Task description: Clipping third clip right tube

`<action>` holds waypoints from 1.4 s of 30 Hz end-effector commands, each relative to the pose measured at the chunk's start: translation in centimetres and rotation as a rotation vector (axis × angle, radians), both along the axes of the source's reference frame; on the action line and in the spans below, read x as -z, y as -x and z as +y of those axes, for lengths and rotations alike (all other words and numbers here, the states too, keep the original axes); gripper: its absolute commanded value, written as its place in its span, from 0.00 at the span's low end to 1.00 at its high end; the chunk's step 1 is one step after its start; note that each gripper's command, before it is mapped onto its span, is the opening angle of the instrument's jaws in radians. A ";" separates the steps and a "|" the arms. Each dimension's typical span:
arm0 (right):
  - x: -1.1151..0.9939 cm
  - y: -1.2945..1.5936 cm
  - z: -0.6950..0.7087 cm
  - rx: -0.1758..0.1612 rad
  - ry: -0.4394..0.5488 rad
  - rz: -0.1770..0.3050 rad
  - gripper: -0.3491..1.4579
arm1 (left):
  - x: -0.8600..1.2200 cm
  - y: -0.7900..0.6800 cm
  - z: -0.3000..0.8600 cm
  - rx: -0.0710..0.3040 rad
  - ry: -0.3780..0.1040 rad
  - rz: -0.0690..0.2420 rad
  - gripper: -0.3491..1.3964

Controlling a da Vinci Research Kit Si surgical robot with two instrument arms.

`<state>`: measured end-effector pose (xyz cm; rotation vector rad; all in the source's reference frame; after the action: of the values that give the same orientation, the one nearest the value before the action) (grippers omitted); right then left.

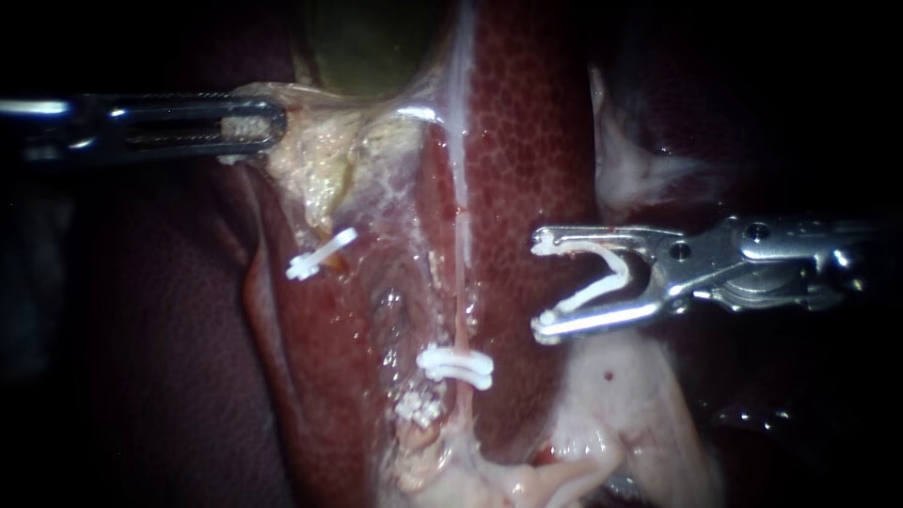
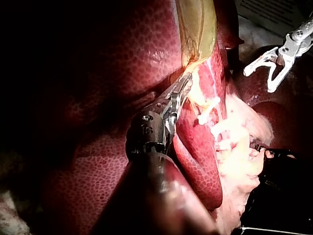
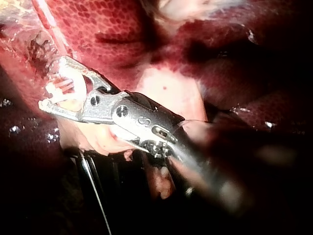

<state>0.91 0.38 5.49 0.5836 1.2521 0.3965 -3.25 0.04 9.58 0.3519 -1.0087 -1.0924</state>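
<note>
My right instrument (image 1: 543, 285) comes in from the right, and its wide-spread jaws carry an open white clip (image 1: 602, 277). It hangs just right of the thin pink right tube (image 1: 462, 282) without touching it. Two white clips sit closed across this tube lower down. Another white clip (image 1: 322, 254) sits on the left tube. My left instrument (image 1: 254, 124) is shut on pale tissue at the gallbladder's (image 1: 367, 47) lower end. The right wrist view shows the loaded clip (image 3: 63, 88) between the jaws of my right instrument (image 3: 53, 83).
Dark red liver (image 1: 527, 122) lies behind the tubes and on the left side (image 1: 188, 329). Pale fatty tissue (image 1: 621, 395) lies under my right instrument, with more at the upper right (image 1: 630, 169). In the left wrist view my right instrument (image 2: 266, 68) stands beyond the clipped tubes.
</note>
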 end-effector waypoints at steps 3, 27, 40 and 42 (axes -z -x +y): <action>-0.07 -0.02 -0.03 0.004 0.002 0.002 0.52 | -0.02 0.01 -0.01 0.001 0.001 0.001 0.00; -1.40 -0.42 -0.44 0.011 -0.088 -0.082 0.52 | -0.05 0.02 -0.05 0.003 0.004 0.004 0.00; -1.55 -0.78 -0.54 0.028 -0.179 -0.069 0.52 | -0.04 0.05 -0.08 0.006 0.004 0.005 0.00; -1.56 -0.82 -0.55 0.029 -0.189 -0.065 0.52 | -0.04 0.05 -0.08 0.006 0.005 0.006 0.00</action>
<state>1.74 -0.17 7.06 0.7451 1.1516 0.5101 -3.30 -0.03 9.62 0.3426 -1.0079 -1.0950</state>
